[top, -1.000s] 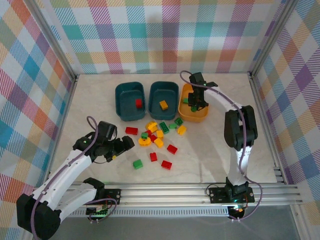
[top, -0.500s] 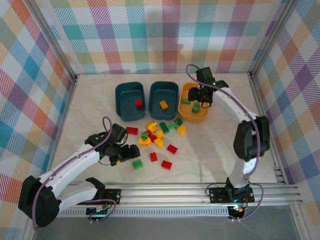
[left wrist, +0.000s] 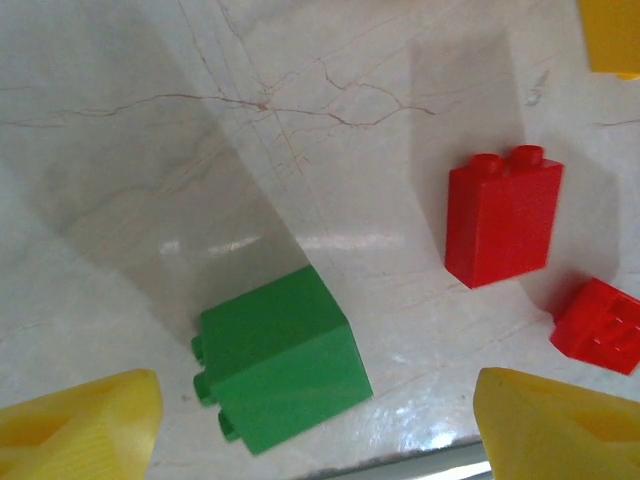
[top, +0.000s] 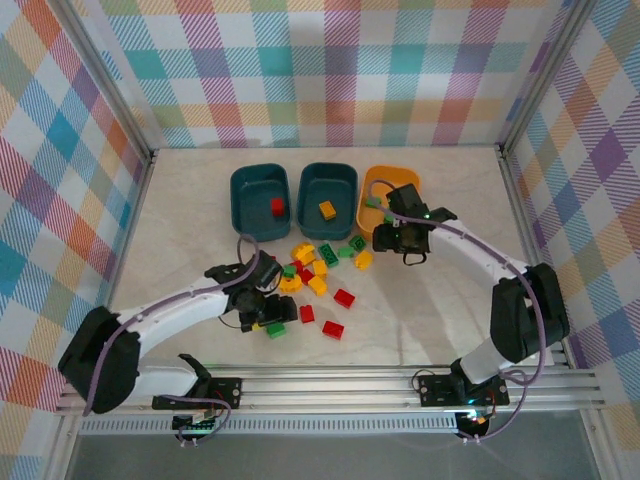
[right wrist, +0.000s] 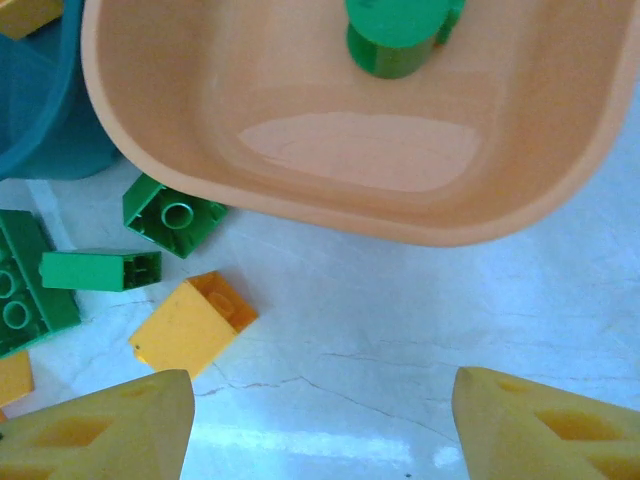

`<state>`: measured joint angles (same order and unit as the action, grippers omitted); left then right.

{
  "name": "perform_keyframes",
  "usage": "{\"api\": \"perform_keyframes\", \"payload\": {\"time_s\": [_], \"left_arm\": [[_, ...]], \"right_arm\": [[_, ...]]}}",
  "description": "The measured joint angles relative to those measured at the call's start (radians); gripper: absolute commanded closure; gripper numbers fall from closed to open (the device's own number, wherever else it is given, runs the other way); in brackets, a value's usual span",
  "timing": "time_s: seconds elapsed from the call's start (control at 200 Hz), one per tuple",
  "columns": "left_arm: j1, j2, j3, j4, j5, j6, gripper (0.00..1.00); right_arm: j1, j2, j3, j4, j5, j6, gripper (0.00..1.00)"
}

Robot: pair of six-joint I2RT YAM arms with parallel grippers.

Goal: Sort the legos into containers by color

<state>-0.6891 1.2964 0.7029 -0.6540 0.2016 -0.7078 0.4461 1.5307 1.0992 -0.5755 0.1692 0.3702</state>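
Note:
My left gripper (top: 268, 316) (left wrist: 318, 432) hovers low and open over a green lego (top: 275, 328) (left wrist: 280, 372), which lies on its side on the table between the yellow fingertips (left wrist: 85, 430), apart from both. My right gripper (top: 398, 243) (right wrist: 320, 430) stands open with only bare table between its fingers, just in front of the orange container (top: 385, 178) (right wrist: 300, 150). A green lego (right wrist: 395, 30) lies in that tub. The left teal container (top: 240, 200) holds a red lego (top: 277, 206). The middle teal one (top: 308, 195) holds a yellow lego (top: 327, 209).
A loose pile of red, yellow and green legos (top: 315, 270) lies in front of the tubs. Red bricks (left wrist: 503, 215) (left wrist: 600, 325) sit right of the left gripper. A yellow brick (right wrist: 192, 322) and green bricks (right wrist: 172, 213) lie left of the right gripper.
The left arm swung right and down over the green lego, its jaws narrowing slightly. The right gripper opened over the orange tub, then drew back toward the near side.

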Motion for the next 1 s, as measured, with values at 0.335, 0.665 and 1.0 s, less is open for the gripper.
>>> {"api": "perform_keyframes", "payload": {"time_s": [0.335, 0.665, 1.0], "left_arm": [[-0.043, 0.096, 0.002, 0.032, -0.004, -0.023, 0.53], [-0.056, 0.096, 0.093, 0.016, -0.004, -0.032, 0.60], [-0.055, 0.435, 0.788, 0.009, 0.000, 0.081, 0.60]], "right_arm": [[-0.002, -0.136, -0.043, -0.001, 0.043, 0.007, 0.31], [-0.020, -0.208, -0.081, -0.007, 0.084, 0.015, 0.32], [-0.127, -0.417, -0.258, -0.024, 0.107, 0.161, 0.25]]}}
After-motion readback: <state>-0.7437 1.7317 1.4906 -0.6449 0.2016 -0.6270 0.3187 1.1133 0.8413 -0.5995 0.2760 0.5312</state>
